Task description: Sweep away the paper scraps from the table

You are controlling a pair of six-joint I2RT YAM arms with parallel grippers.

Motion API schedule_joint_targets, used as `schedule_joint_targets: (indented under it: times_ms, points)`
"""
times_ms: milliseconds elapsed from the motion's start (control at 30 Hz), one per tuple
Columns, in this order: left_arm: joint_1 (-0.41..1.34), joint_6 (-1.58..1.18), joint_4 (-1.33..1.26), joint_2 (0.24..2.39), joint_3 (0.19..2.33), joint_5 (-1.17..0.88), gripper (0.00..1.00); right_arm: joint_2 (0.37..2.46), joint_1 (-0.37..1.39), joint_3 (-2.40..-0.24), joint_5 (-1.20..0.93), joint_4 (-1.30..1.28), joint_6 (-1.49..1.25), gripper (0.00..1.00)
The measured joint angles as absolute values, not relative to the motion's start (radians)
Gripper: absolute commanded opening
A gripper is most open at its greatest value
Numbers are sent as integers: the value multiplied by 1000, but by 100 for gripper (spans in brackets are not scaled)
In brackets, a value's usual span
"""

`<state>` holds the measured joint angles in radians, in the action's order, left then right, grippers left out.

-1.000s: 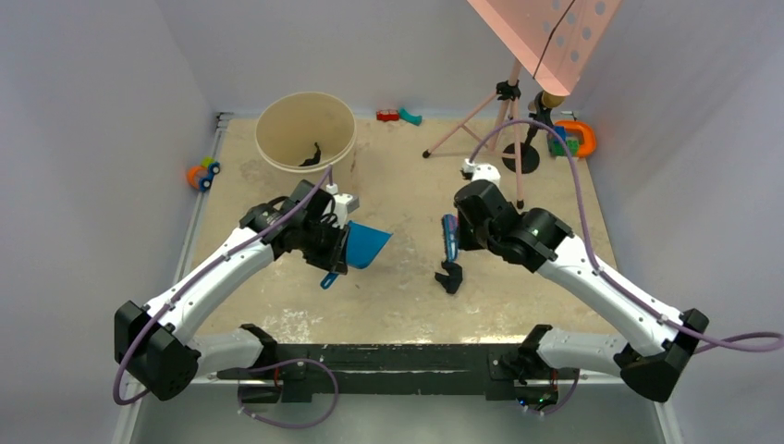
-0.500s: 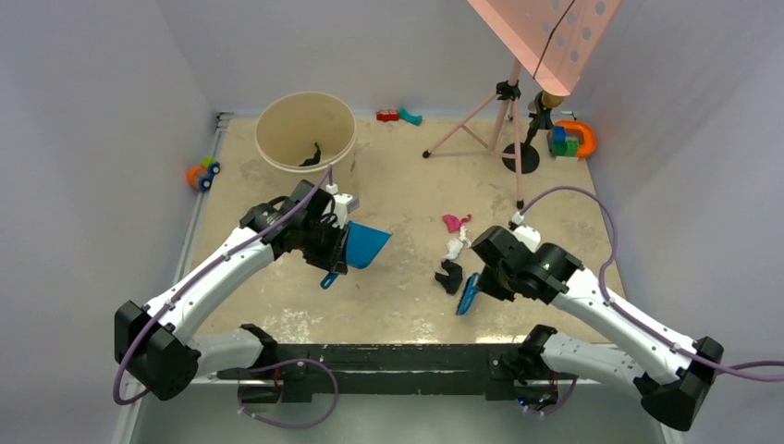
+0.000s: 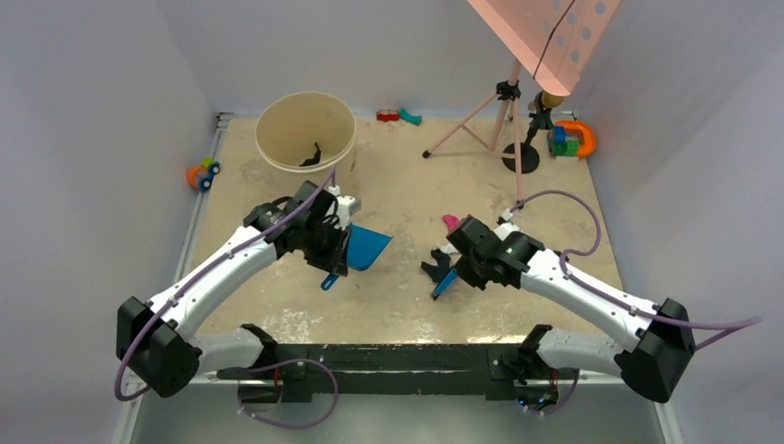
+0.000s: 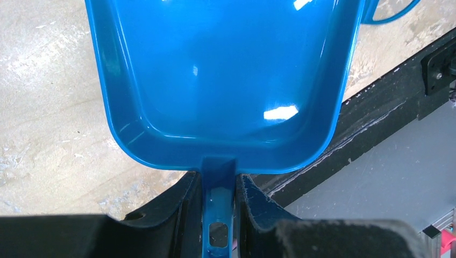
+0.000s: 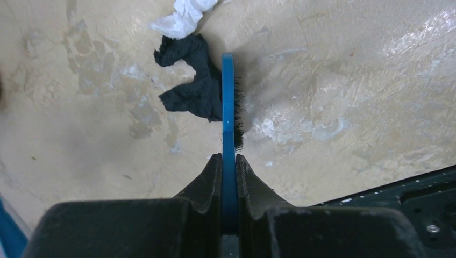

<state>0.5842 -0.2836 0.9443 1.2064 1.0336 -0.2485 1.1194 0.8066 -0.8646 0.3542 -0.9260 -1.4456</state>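
Beige, stained and mottled, the surface (image 3: 407, 176) is viewed from above, and a small cluster of paper scraps (image 3: 433, 267) is found right of centre in the overhead frame. A black wad (image 5: 188, 86) is seen at the upper middle of the right wrist view. A white wad (image 5: 180, 19) lies just beyond it at the top edge, and a pink wad (image 3: 450, 221) is partly hidden behind the right arm.

The right pincer (image 5: 228, 161) is clamped on the handle of a blue hand brush (image 5: 228, 102), whose bristles are pressed against the black wad. The left pincer (image 4: 219, 185) is closed around the handle of a blue dustpan (image 4: 215, 70), held left of centre and well apart from the scraps. Whether its lip touches the surface cannot be told. One dark scrap (image 3: 312, 154) is already seen in the beige bucket (image 3: 277, 129) at upper left.

Several failures are judged possible:
- Only the black wad is caught by the bristles, so the white and pink wads may be left behind on this line of stroke.
- A light crumpled wad may be rolled around the brush end or snagged and lifted.
- Across the wide gap to the pan, scraps may be scattered, perhaps toward the black front bar (image 3: 398, 356) at the bottom.
- If the lip is held off the surface, wads may be pushed beneath it.
- The thin handle may be twisted in the jaws under hard pressing.
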Motion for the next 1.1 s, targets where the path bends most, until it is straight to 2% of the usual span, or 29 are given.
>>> schedule_joint_targets:
  times_ms: [167, 300, 433, 500, 533, 700, 800, 933, 1100]
  points:
    - [596, -284, 949, 1235, 1034, -242, 3, 1161, 795, -886, 407, -910, -1534, 0]
    - [614, -284, 952, 1248, 1034, -230, 3, 1166, 763, -922, 443, -906, -1472, 0]
    - [659, -286, 963, 1279, 1034, -189, 3, 1124, 752, -1006, 514, -922, -1330, 0]
    - [700, -295, 974, 1298, 1034, -152, 3, 1062, 750, -1020, 541, -908, -1234, 11]
    - [717, -299, 978, 1303, 1034, -141, 3, 1018, 744, -1019, 542, -892, -1163, 12]
    - [847, -361, 1000, 1327, 1034, -58, 0, 900, 651, -1029, 532, -772, -779, 7]
    - [943, -423, 1016, 1390, 1035, -1, 0, 972, 582, -1083, 543, -759, -572, 0]
    - [1032, -493, 1009, 1451, 1035, 31, 0, 1190, 530, -1155, 554, -717, -282, 0]
    - [1085, -537, 1002, 1489, 1045, 58, 0, 1489, 521, -1284, 524, -725, -72, 0]
